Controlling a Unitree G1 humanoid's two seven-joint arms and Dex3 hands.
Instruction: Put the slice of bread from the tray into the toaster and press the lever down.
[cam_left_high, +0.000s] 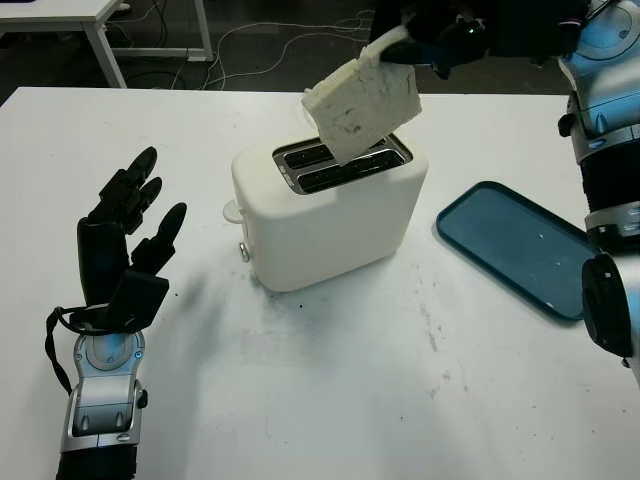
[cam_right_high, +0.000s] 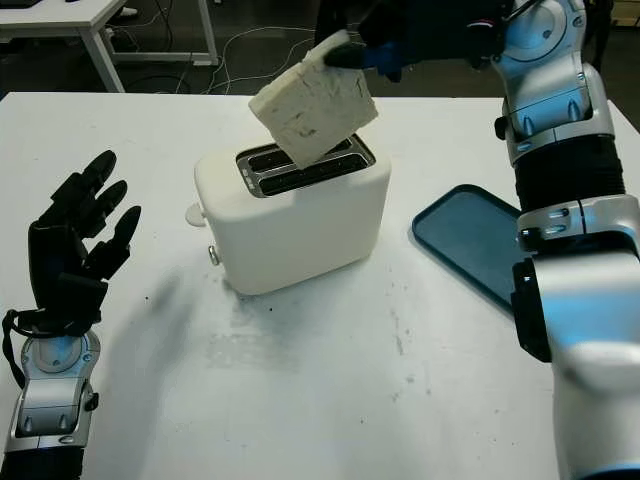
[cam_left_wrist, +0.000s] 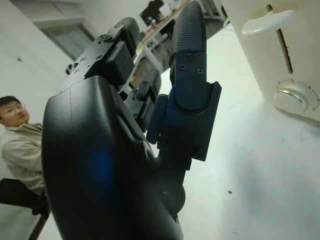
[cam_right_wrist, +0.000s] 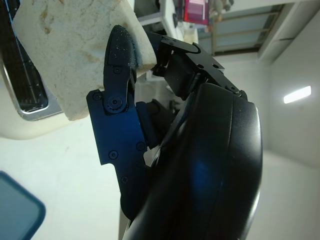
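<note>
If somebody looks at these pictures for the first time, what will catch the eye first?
First the slice of bread, tilted in the air just above the slots of the white toaster, pinched at its upper corner by the right hand. Next the left hand, open, raised over the table to the toaster's left. The blue tray lies on the toaster's right.

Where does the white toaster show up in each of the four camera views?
Left eye view: white toaster at centre, below the bread slice held by the right hand.
Right eye view: centre-left.
Left wrist view: its lever side at one edge.
Right wrist view: slotted top behind the bread.
Shared landmark: the toaster's slots.
</note>
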